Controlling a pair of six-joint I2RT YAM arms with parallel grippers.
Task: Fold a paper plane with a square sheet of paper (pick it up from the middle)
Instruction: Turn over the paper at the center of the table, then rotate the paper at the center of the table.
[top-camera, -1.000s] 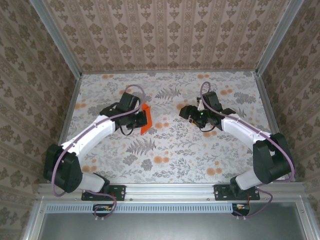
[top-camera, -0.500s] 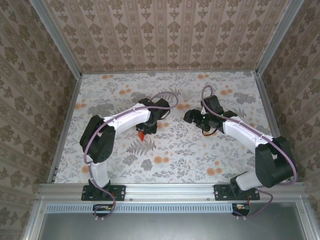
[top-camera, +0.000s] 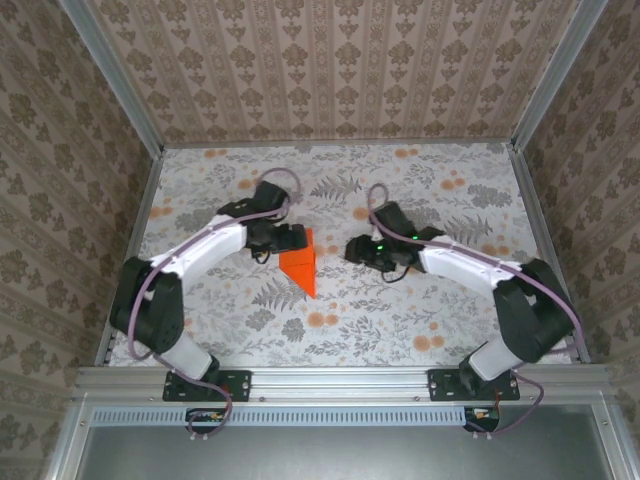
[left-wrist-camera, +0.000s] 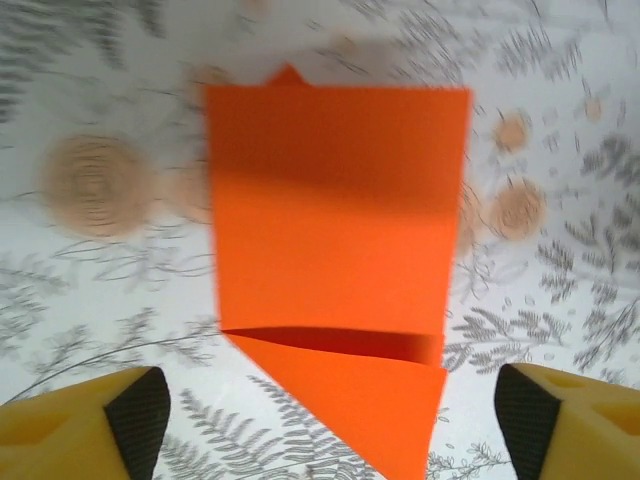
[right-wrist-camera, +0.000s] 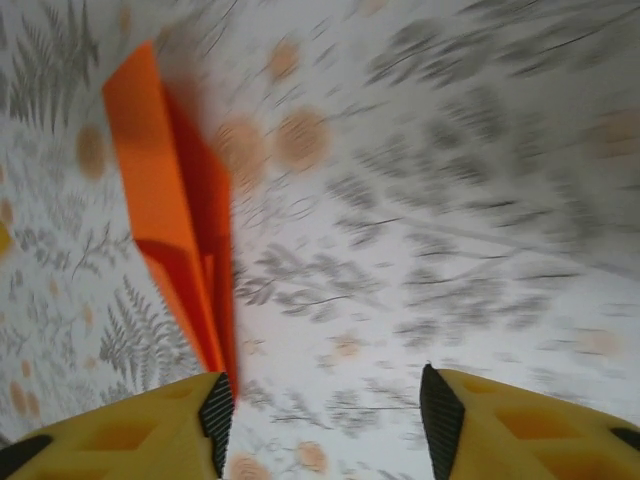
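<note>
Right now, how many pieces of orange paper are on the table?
1. The folded orange paper lies between the left gripper and the right gripper, its point toward the arm bases. A scrap under an arm could be hidden.

The vivid orange sheet of paper (top-camera: 300, 263) lies folded into a creased wedge, tip nearward.

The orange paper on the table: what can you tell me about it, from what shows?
The square sheet of paper is vivid orange, thin and matte, folded into a wedge: a squarish end toward the far side, narrowing to a point toward the arms, with a crease across it. It lies on the flowered tablecloth, mid-table. The left end effector is open beside it, fingers clear of the paper.
</note>
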